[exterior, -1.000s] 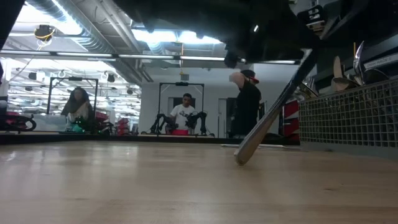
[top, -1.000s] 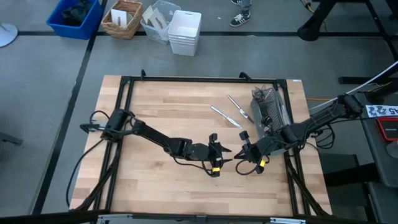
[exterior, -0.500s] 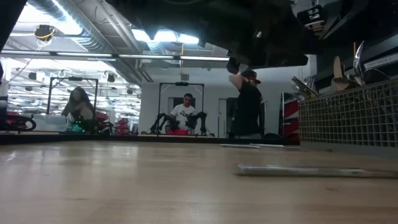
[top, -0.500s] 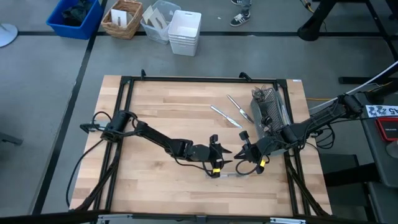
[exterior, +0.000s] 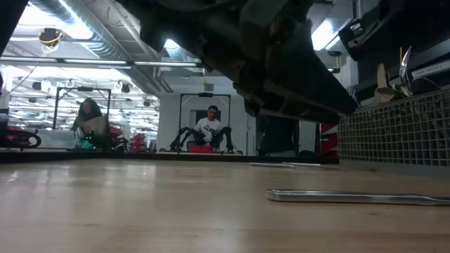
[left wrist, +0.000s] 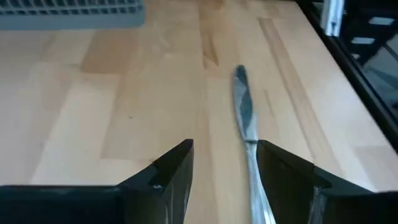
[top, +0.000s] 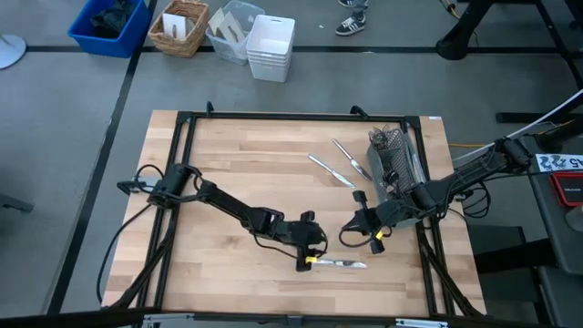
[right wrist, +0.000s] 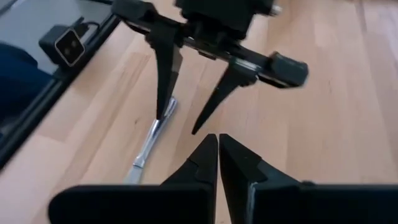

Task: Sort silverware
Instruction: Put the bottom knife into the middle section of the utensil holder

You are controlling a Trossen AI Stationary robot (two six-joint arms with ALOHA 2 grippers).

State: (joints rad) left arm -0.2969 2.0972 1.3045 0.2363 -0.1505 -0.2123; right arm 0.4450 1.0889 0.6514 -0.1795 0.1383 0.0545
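A silver table knife (top: 342, 264) lies flat on the wooden table near its front edge, also seen in the low view (exterior: 351, 197). My left gripper (top: 308, 261) stands open over the knife's left end, tipped downward. In its wrist view the knife (left wrist: 244, 112) runs between the two fingers, close beside one of them (left wrist: 280, 174). My right gripper (top: 346, 239) hovers shut just right of the left one, above the table, holding nothing. Two more pieces of silverware (top: 330, 170) lie loose left of the dark mesh caddy (top: 392, 159), which holds several. My left gripper straddles the knife's handle end (right wrist: 163, 115) from above, slanting down, with the knife flat on the table. One fingertip (right wrist: 160, 106) stands right at the handle; whether it touches the handle I cannot tell.
The mesh caddy (exterior: 401, 133) stands by the table's right edge. Black frame rails (top: 273, 116) run along the table's edges. Bins and a basket (top: 182, 27) sit on the floor beyond the far edge. Bare wood lies left of the arms.
The knife, which stood slanted with one end on the table, has dropped and now lies flat. My left gripper has gone toward the near edge and down, tipping its fingers over the knife's handle end. My right gripper has stayed in place.
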